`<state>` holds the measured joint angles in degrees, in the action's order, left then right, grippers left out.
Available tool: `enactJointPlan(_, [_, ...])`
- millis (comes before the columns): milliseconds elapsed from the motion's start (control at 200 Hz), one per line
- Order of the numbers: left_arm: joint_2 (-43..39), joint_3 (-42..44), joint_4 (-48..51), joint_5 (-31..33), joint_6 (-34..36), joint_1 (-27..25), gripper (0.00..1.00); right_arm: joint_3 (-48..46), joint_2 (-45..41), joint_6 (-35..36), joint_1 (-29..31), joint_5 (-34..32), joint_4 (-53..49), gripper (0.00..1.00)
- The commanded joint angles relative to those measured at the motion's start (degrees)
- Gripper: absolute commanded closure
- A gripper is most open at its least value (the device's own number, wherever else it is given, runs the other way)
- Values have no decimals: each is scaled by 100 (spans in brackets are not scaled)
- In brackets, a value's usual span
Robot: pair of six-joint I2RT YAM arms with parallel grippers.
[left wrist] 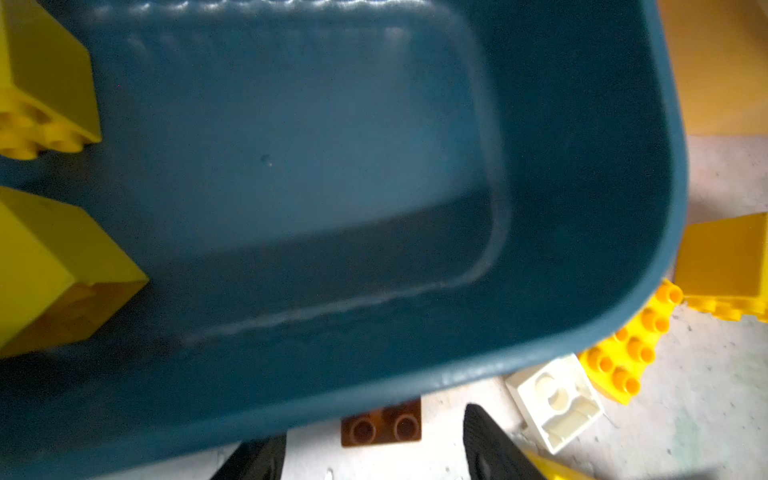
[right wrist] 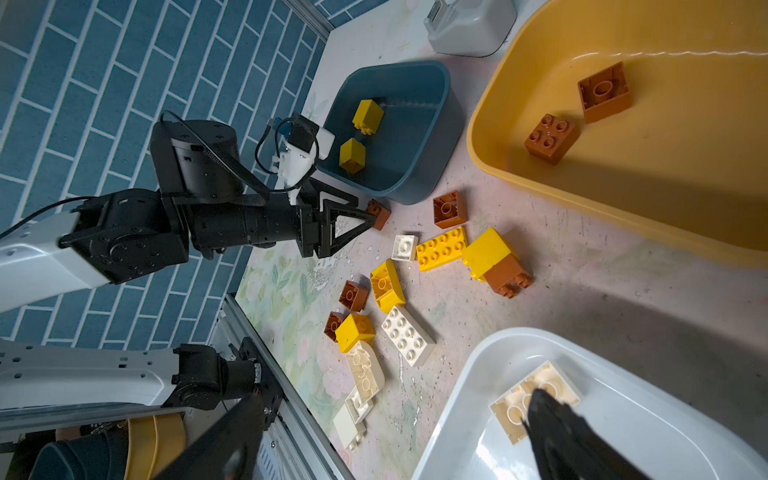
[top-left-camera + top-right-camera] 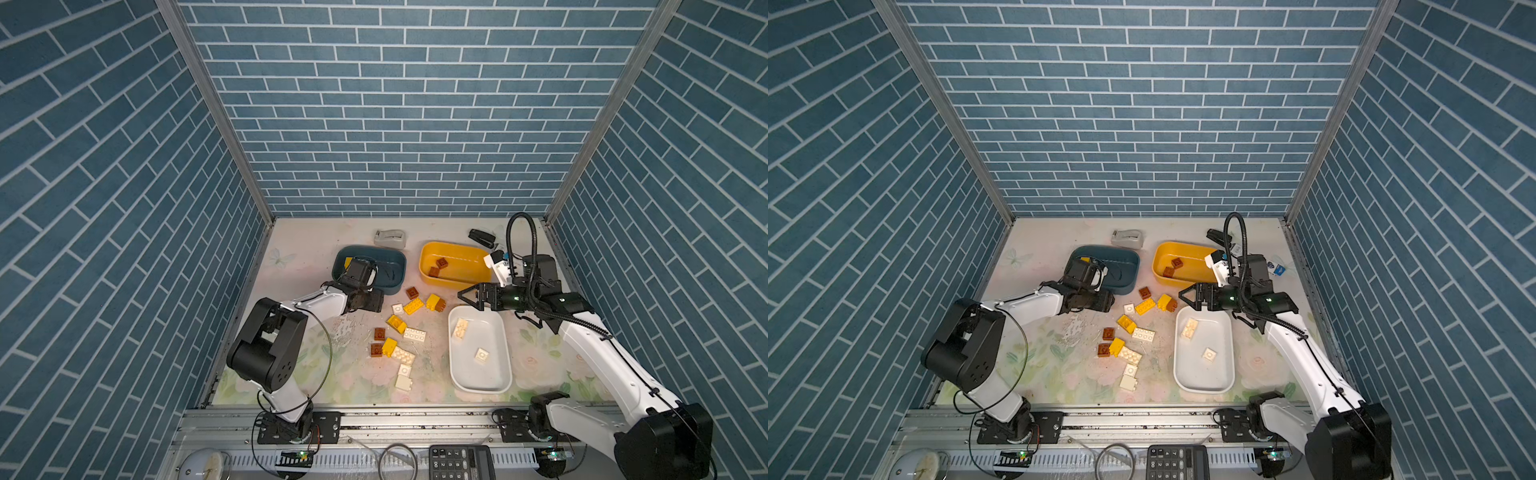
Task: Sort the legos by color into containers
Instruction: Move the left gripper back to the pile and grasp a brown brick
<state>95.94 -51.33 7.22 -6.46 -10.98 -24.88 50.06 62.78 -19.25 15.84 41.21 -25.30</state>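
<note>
The left gripper (image 2: 365, 211) stands spread, jaws either side of a small brown brick (image 1: 380, 426) at the lower middle of the left wrist view, not pinching it. The brick lies just beside the dark blue tub (image 1: 623, 208), so closing could scrape that wall, shove the tub, or catch the white brick (image 1: 555, 409) next to one jaw. The right gripper (image 3: 469, 300), spread and empty, hovers over the far end of the white tub (image 3: 488, 380).
</note>
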Motion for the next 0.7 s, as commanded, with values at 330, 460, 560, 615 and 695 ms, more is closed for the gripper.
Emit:
enactJointPlan(330, [277,381,-714,131,-62,2,44,55,-47,87,-6,19,-174,1])
enactJointPlan(460, [267,457,-806,190,-62,-36,46,74,-31,117,-13,-10,-214,1])
enactJointPlan(560, [362,440,-871,191,-34,-43,49,100,-11,114,-4,-17,-204,1])
enactJointPlan(615, [417,423,-906,180,-35,-59,50,109,-3,114,-9,-21,-208,1])
enactJointPlan(695, [484,378,-890,165,-1,-78,52,118,-15,111,-10,-25,-234,1])
